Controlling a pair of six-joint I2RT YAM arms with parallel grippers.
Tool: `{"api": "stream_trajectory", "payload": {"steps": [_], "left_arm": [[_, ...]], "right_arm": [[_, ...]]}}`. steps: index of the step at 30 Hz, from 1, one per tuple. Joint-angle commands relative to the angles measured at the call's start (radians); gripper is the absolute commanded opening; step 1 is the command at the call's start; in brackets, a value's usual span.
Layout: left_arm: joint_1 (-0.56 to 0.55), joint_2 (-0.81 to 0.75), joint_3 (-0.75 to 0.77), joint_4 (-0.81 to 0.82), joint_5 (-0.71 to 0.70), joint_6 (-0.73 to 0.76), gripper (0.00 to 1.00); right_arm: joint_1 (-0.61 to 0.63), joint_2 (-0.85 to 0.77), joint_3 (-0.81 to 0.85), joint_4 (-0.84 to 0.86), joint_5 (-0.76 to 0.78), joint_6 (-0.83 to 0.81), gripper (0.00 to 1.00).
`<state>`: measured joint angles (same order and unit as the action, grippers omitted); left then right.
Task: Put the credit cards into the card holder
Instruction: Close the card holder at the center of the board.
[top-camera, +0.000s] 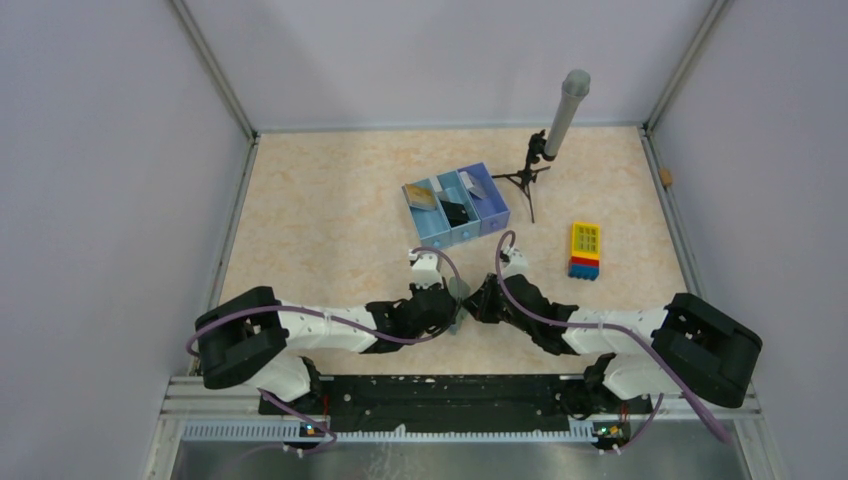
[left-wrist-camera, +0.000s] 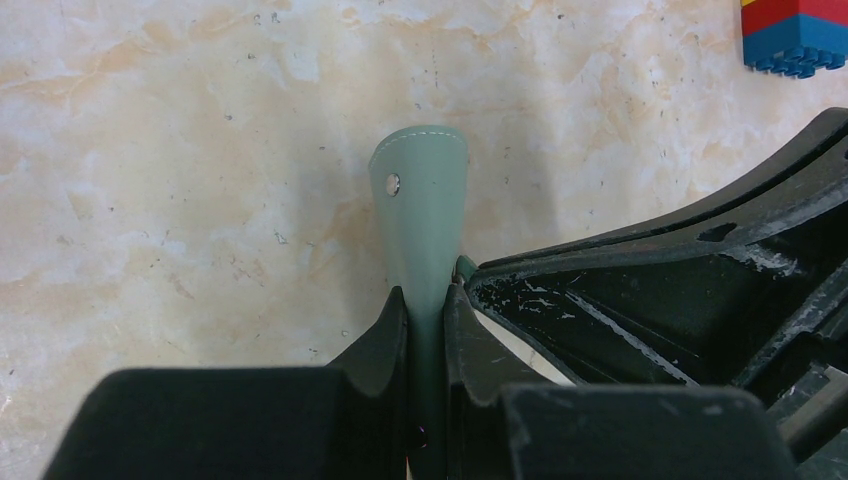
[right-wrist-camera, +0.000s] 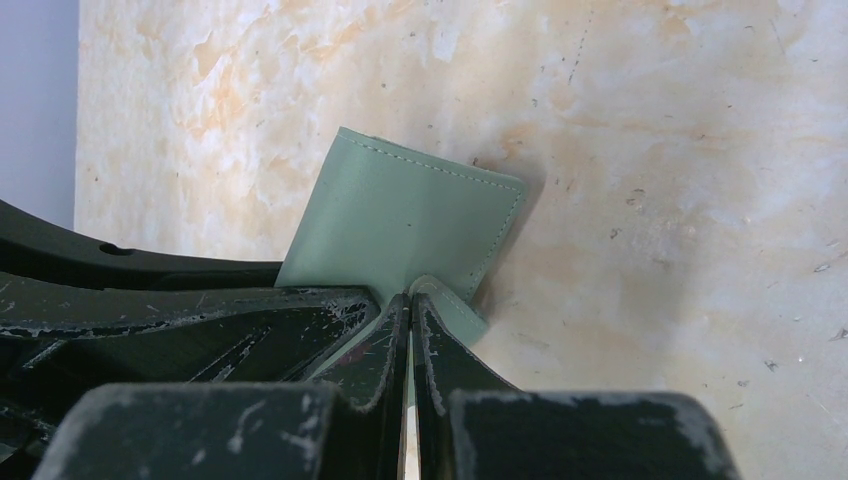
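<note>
Top: left gripper (top-camera: 452, 315) and right gripper (top-camera: 474, 300) meet mid-table with the card holder (top-camera: 459, 290) between them, near the blue tray (top-camera: 497, 218).
Left wrist: jaws narrow, clamped on card holder (left-wrist-camera: 420, 210), snap end sticking out past them.
Right wrist: jaws pinched tight on card holder (right-wrist-camera: 400, 220) edge tab.

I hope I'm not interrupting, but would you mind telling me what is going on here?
The robot is holding the card holder between its arms. The left claw and the right claw are each pinched shut on one side of it. Cards lie in the tray beyond it, not yet loaded.
</note>
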<state>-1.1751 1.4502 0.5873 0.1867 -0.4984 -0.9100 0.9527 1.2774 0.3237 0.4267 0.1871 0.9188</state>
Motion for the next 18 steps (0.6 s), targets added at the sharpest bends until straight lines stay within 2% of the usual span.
{"api": "stream_trajectory", "payload": {"steps": [1,18], "left_arm": [[-0.011,0.061,-0.02,-0.173,0.058,0.027,0.0],[-0.011,0.066,-0.017,-0.168,0.066,0.036,0.0]], "right_arm": [[-0.002,-0.014,0.003,0.058,0.008,-0.006,0.0],[-0.003,-0.009,-0.006,0.108,-0.009,-0.011,0.0]]}}
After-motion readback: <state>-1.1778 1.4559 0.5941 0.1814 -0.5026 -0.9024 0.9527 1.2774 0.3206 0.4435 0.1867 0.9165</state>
